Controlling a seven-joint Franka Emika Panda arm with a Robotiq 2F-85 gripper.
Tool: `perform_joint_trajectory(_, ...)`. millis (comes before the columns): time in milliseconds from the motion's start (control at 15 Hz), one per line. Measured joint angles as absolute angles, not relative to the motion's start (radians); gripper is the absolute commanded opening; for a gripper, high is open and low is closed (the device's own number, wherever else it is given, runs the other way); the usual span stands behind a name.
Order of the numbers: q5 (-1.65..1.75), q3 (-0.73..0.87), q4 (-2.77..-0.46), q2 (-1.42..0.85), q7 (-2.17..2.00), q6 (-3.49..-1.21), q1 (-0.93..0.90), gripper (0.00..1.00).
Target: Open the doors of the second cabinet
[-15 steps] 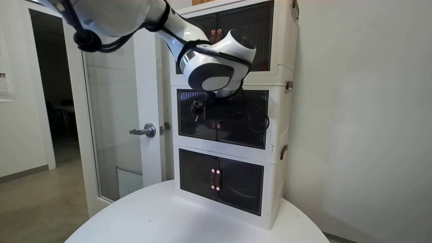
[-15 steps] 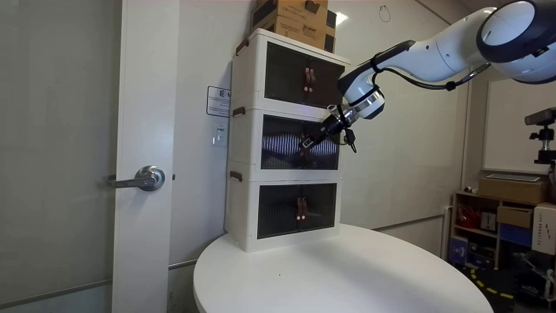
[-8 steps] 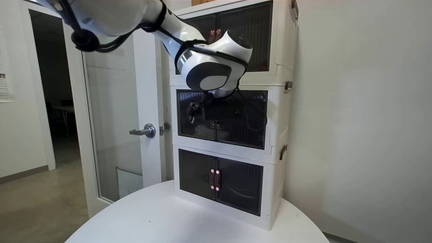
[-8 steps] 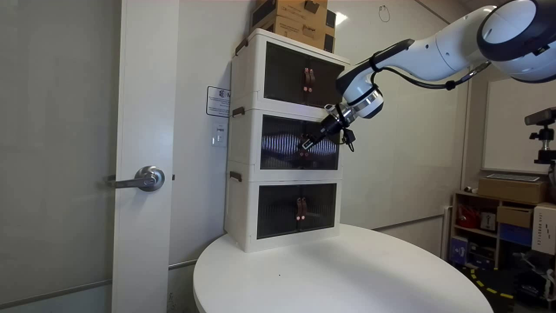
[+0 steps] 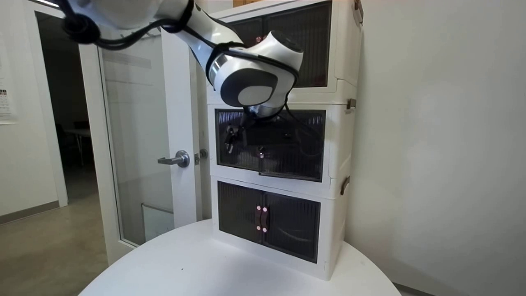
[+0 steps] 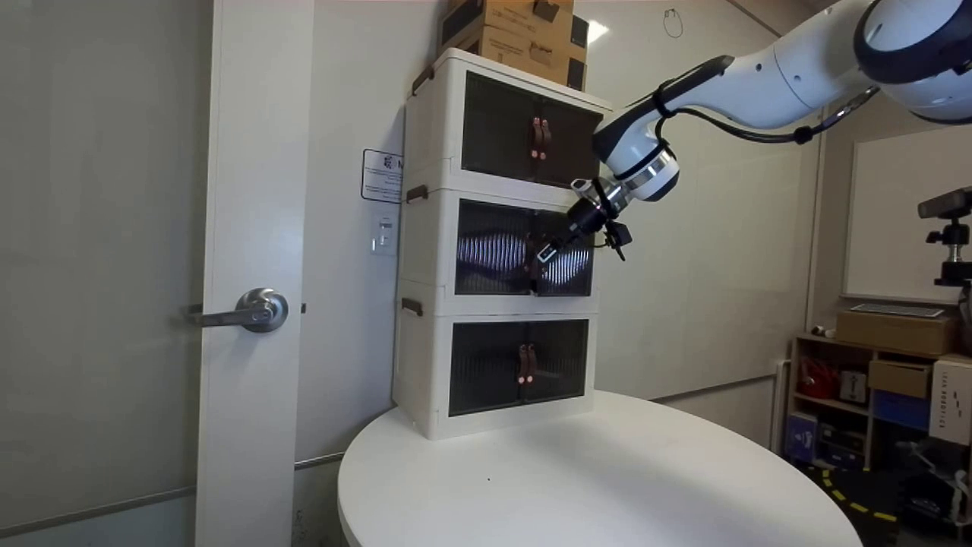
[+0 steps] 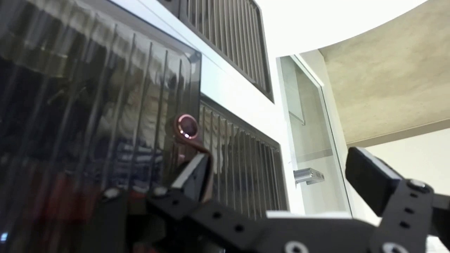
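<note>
The second cabinet [image 6: 429,243] is the middle tier of a white stack. One of its dark ribbed doors [image 7: 105,105] stands slightly ajar, its edge out in front of the door beside it [image 7: 246,161], which sits flush. Through the ajar door, red [image 7: 66,196] and blue items show blurred. My gripper [image 7: 277,154] is open; one finger [image 7: 193,179] is hooked behind the brown strap handle [image 7: 187,126] of the ajar door. The opposite finger [image 7: 371,179] hangs in free air. In an exterior view the gripper [image 6: 547,252] is at the middle of the doors.
Matching tiers lie above [image 6: 501,129] and below [image 6: 486,368], their doors closed. Cardboard boxes [image 6: 524,45] rest on top. The stack stands on a round white table [image 6: 569,479]. A room door with a lever handle [image 5: 176,159] is beside it.
My gripper has drawn back a little from the cabinet. The door on its finger has come out of line with the frame and swung slightly outward; half a second ago both doors were flush.
</note>
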State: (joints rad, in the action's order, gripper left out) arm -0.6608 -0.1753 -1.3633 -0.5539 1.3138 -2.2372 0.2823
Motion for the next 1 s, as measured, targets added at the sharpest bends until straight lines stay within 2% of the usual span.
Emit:
perform_joint_trajectory(467,-0.568,-0.131,-1.588,-0.387,1.332,-2.241,0.277,1.00)
perform_joint_trajectory(1000,-0.487,-0.072,-1.742,-0.271,1.324,-2.310,0.248,1.00)
